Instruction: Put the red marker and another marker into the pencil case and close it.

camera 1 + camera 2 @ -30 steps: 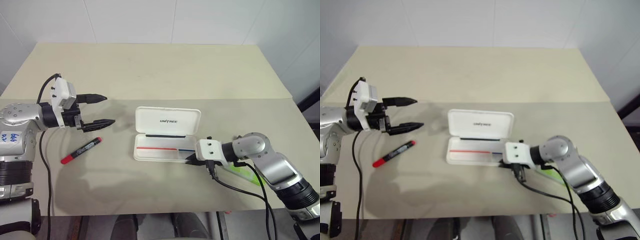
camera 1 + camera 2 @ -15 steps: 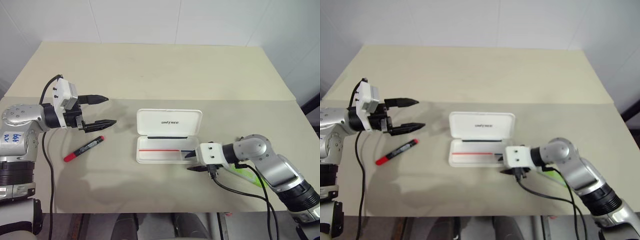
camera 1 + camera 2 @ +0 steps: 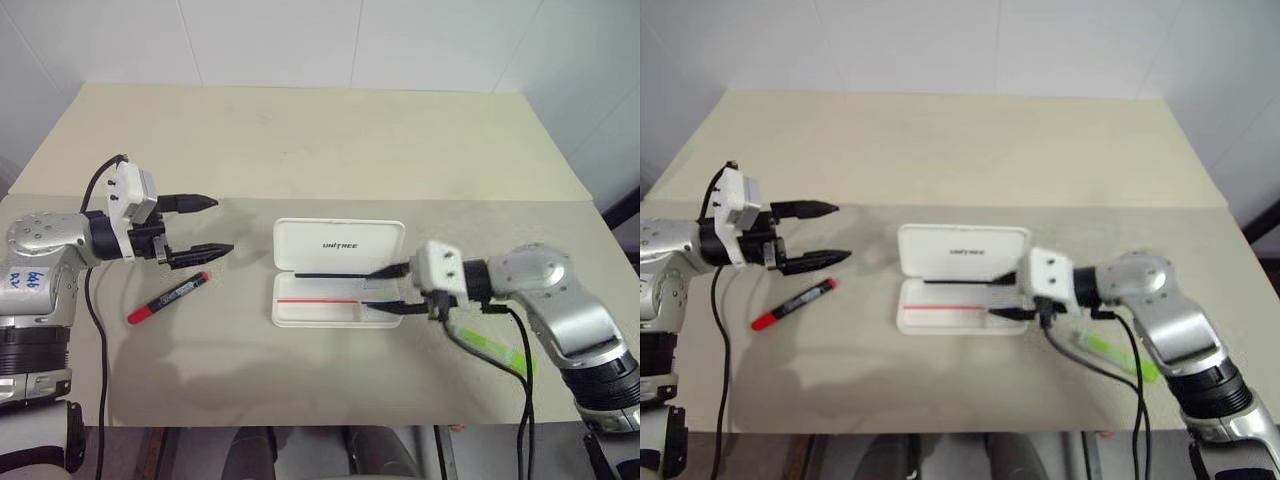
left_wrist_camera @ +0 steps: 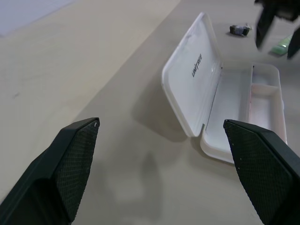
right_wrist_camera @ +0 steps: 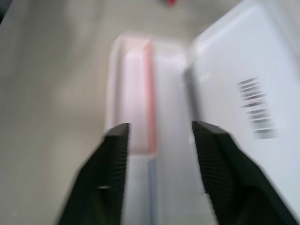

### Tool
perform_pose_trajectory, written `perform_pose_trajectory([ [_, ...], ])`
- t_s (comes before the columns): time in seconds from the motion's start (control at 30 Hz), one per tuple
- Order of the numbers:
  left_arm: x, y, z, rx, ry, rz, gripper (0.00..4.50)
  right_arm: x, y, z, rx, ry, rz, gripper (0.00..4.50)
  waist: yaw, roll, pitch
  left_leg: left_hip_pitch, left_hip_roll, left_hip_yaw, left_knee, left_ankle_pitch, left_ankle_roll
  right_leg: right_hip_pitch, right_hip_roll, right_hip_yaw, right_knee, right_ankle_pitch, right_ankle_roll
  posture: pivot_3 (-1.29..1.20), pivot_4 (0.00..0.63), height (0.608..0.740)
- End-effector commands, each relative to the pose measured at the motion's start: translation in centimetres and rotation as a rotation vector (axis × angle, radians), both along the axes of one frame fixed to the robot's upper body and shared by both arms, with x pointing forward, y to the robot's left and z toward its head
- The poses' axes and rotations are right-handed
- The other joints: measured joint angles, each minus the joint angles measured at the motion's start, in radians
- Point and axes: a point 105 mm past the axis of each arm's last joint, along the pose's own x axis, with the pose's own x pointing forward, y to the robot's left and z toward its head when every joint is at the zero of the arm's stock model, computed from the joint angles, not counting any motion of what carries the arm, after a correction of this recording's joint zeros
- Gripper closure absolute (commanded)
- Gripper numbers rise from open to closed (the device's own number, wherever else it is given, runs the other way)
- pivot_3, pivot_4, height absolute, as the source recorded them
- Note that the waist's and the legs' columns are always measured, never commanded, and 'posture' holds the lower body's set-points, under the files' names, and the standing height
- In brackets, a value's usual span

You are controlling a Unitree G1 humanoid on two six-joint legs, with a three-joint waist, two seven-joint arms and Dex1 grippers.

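The open lid of the white pencil case (image 3: 339,245) carries the black word "UNITREE", readable in the head views and in the left wrist view. The red marker (image 3: 167,298) has a black barrel with light print too small to read. A white sticker (image 3: 22,278) on the left arm bears blue handwriting that cannot be made out.

Beige table (image 3: 300,130) bears pencil case (image 3: 338,285) (open), red marker (image 3: 165,298), green highlighter (image 3: 495,350).
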Motion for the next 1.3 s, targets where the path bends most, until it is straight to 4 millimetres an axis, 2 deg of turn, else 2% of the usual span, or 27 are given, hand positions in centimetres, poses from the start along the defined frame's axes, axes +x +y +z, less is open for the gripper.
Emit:
perform_pose_trajectory([
  [0.03,-0.4,0.8,1.2,0.037,-0.052,0.002,0.0,-0.9,-0.8,3.5,0.189,-0.028,0.01,0.98,0.0,0.0,0.0,0.0,0.0,0.0,0.0,0.0,0.0,0.0,0.0,0.0,0.0,0.0,0.0,0.0,0.15,0.74],
  [0.1,-0.3,1.4,1.3,0.054,-0.051,0.016,0.0,-1.7,-0.7,4.5,0.251,-0.016,0.033,0.23,-0.001,0.0,0.0,0.0,0.0,0.0,0.0,0.0,0.0,0.0,0.0,0.0,0.0,0.0,0.0,0.0,0.15,0.74],
  [0.13,-0.3,1.7,1.4,0.063,-0.051,0.025,0.0,-2.0,-0.7,4.9,0.275,0.001,0.042,0.04,-0.001,0.0,0.0,0.0,0.0,0.0,0.0,0.0,0.0,0.001,0.0,0.0,-0.001,0.0,0.0,0.0,0.15,0.74],
  [0.27,-0.4,3.7,0.6,0.153,-0.023,0.058,0.0,-3.1,-0.2,5.6,0.292,0.019,0.087,0.04,-0.004,0.0,0.0,0.001,0.0,0.0,-0.001,0.0,0.0,0.0,0.0,0.0,0.0,0.0,0.0,0.0,0.15,0.74],
  [0.37,-1.4,5.7,-1.2,0.267,0.079,0.087,0.0,-3.2,0.0,6.4,0.297,-0.043,0.094,0.04,-0.007,0.0,0.0,0.001,0.0,0.001,-0.001,0.0,0.0,0.0,0.0,0.0,0.0,0.0,0.0,0.0,0.15,0.74],
  [0.5,-3.6,7.1,-2.8,0.349,0.245,0.078,0.0,-2.9,-0.1,6.8,0.293,-0.062,0.09,0.04,-0.005,0.0,0.0,0.001,0.0,0.002,-0.003,0.0,0.001,0.0,0.0,0.001,-0.002,-0.001,-0.001,0.0,0.15,0.74],
  [0.63,-3.5,9.0,-3.2,0.395,0.269,0.175,0.0,-2.0,0.2,6.9,0.307,-0.093,0.076,0.04,0.0,0.0,0.0,0.0,0.001,0.001,-0.002,0.0,0.001,-0.001,0.0,0.0,-0.001,-0.002,-0.002,0.0,0.15,0.74],
  [0.83,-3.7,8.9,-5.0,0.487,0.295,0.214,0.0,-2.1,0.8,6.5,0.32,-0.092,0.08,0.04,-0.003,0.0,0.0,0.0,0.001,0.002,-0.003,0.0,0.001,-0.001,0.0,0.0,-0.001,-0.002,-0.003,0.0,0.15,0.74],
  [1.07,-5.1,7.6,-8.8,0.55,0.369,0.224,0.0,-2.4,1.2,6.2,0.332,-0.085,0.073,0.04,-0.003,0.0,0.0,0.0,0.003,0.002,-0.004,-0.001,0.001,-0.002,0.001,0.0,-0.001,-0.002,-0.004,0.0,0.15,0.74],
  [1.3,-4.4,8.2,-9.8,0.642,0.355,0.292,0.0,-2.5,1.1,6.3,0.345,-0.095,0.048,0.04,-0.003,0.002,-0.001,0.004,0.002,0.002,-0.003,-0.001,0.001,0.002,0.0,0.0,0.0,-0.002,-0.004,0.0,0.15,0.74],
])
